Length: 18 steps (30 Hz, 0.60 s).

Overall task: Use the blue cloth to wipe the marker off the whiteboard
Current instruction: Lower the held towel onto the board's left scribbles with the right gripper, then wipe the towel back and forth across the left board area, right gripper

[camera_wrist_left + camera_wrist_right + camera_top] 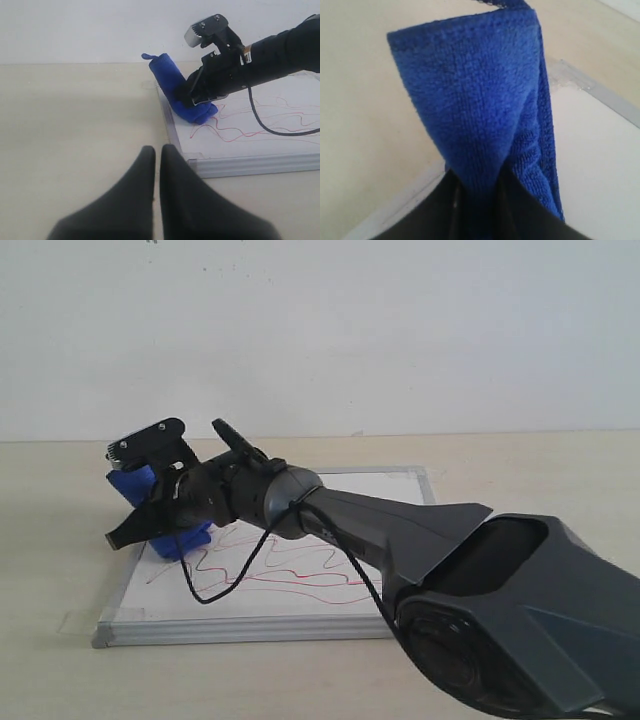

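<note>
The whiteboard [330, 615] lies flat on the table, with red and dark marker scribbles [300, 575] across its near half. My right gripper [150, 520] reaches across to the board's left edge and is shut on the blue cloth [135, 483], whose lower end presses on the board. In the right wrist view the blue cloth [475, 105] stands up from between the fingers, over the whiteboard [600, 165]. The left wrist view shows the blue cloth [167, 80], the marker lines [235, 131] and the whiteboard [250, 162]. My left gripper [157, 150] is shut and empty, held well back from the board.
The beige tabletop [50, 540] surrounds the board on all sides. A white wall [320, 330] stands behind. A black cable [235, 575] hangs from my right arm over the board. Clear tape [75, 622] holds the board's near left corner.
</note>
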### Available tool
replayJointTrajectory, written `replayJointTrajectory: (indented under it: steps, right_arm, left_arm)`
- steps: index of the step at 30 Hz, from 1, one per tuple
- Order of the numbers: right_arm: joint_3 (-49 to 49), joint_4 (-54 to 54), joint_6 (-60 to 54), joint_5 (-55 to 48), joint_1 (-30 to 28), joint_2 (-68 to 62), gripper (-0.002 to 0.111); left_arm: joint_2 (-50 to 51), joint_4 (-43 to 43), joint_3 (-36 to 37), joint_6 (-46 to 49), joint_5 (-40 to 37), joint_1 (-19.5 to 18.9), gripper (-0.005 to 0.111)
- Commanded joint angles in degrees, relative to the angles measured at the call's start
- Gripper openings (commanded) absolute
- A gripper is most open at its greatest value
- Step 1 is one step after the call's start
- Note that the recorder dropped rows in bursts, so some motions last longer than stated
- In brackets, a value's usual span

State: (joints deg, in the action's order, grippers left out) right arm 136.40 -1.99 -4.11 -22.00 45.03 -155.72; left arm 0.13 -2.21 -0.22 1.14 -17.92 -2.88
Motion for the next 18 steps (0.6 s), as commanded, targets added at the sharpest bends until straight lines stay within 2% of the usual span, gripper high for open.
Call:
replayJointTrajectory:
  steps: [1,4,8,14,18]
  right_arm:
    - [-0.2,3.4,-0.1,-6.3,-4.0,-0.9,0.000]
    - [-0.2,3.2,5.5,-6.5,-5.8,-0.9,0.000]
    - [-0.2,0.5,5.8,-4.6,-5.0,-0.9,0.000]
    - [-0.2,-1.3,-3.6,0.9,-0.7,-1.3,0.000]
    - [-0.2,-1.6,-10.6,3.3,0.0,-1.9,0.000]
  left_arm:
    - [-0.1,-0.1,0.2,-0.3,0.3,0.1,0.004]
    - [-0.1,-0.1,0.2,-0.3,0.3,0.1,0.004]
    - [-0.1,-0.1,0.2,-0.3,0.3,0.1,0.004]
    - [-0.1,-0.1,0.2,-0.3,0.3,0.1,0.004]
    - [-0.1,-0.1,0.2,-0.3,0.3,0.1,0.004]
